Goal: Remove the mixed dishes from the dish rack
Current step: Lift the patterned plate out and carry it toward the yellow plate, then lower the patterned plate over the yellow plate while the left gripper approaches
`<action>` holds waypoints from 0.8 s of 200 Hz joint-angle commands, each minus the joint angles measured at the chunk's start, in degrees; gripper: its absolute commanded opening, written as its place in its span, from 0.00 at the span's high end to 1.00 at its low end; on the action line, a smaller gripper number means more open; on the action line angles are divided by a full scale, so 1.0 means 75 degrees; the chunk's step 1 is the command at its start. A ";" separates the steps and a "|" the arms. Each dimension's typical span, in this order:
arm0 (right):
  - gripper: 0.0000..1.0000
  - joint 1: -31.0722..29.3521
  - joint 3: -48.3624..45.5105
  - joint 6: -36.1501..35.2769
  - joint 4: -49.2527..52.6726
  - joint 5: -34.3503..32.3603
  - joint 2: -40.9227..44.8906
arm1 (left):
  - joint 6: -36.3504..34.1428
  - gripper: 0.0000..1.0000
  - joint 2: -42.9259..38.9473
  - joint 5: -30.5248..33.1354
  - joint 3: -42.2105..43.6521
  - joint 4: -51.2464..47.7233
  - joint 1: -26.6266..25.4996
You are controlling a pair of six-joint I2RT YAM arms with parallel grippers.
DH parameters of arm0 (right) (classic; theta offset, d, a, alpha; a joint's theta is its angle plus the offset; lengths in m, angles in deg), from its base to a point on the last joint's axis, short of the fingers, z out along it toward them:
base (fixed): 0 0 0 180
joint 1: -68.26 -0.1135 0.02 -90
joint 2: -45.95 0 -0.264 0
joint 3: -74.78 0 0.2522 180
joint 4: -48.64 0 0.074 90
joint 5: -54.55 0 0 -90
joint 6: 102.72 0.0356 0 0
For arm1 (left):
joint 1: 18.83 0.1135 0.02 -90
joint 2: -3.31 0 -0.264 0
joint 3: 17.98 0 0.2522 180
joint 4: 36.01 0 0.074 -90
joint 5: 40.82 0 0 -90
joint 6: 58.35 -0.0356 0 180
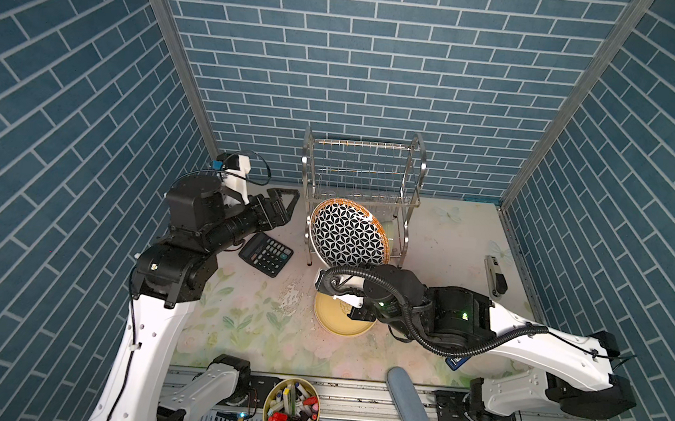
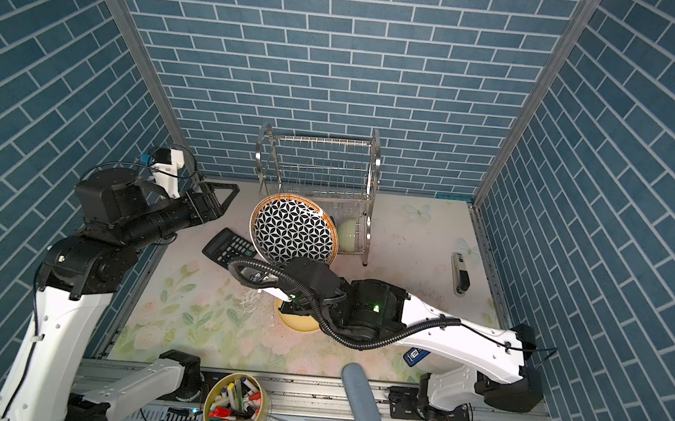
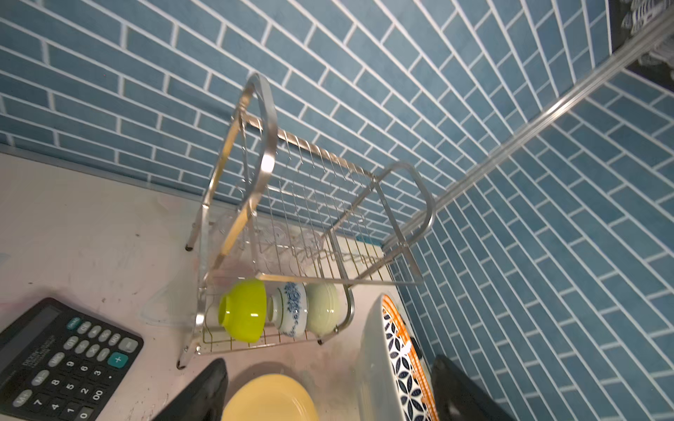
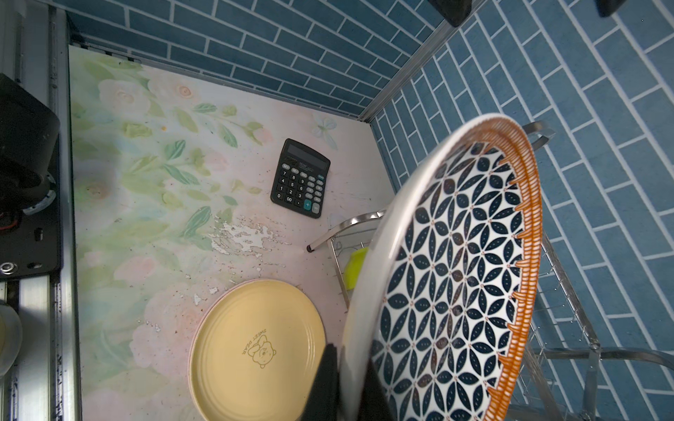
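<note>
The dish rack (image 1: 361, 180) stands at the back wall. Its lower tier holds a lime bowl (image 3: 244, 310), a blue-on-white bowl (image 3: 291, 310) and a pale-green bowl (image 3: 322, 308), with clear glasses (image 3: 277, 237) faintly visible behind them. My right gripper (image 4: 350, 371) is shut on the rim of the star-patterned plate (image 1: 348, 233), holding it on edge in front of the rack, off the table. A yellow plate (image 1: 339, 316) lies flat on the table below my right wrist. My left gripper (image 1: 282, 202) hangs open and holds nothing, left of the rack.
A black calculator (image 1: 266, 254) lies left of the rack's front legs. A stapler (image 1: 496, 275) sits near the right wall. A tub of markers (image 1: 291, 407) and a grey-blue oblong object (image 1: 408, 403) rest on the front rail.
</note>
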 commanded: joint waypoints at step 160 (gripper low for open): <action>1.00 -0.0057 0.0605 -0.0449 0.0227 -0.0152 -0.0844 | -0.1410 0.27 0.0792 -0.0583 0.0532 -0.2193 -0.0296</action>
